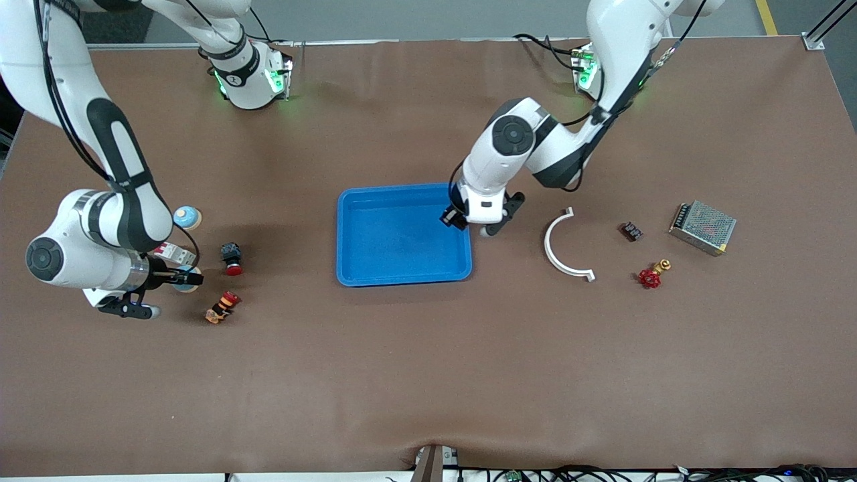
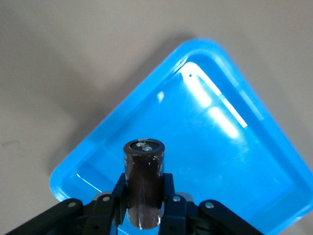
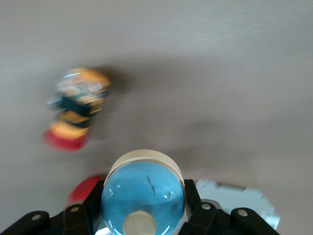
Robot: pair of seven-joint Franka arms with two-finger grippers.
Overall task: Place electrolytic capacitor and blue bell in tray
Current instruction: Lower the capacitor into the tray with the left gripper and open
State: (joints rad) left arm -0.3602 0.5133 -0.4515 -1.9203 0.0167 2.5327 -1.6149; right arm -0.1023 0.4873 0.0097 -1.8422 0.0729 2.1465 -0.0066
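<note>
The blue tray lies mid-table. My left gripper is over the tray's corner toward the left arm's end, shut on the electrolytic capacitor, a dark brown cylinder held upright above the tray floor. My right gripper is near the right arm's end of the table, shut on a blue bell with a cream base; the bell also shows in the front view. A second blue bell sits on the table beside the right arm, farther from the front camera.
Around my right gripper lie a white and red circuit breaker, a black button with a red cap and an orange and red switch. Toward the left arm's end lie a white curved bracket, a small dark part, a red valve and a metal power supply.
</note>
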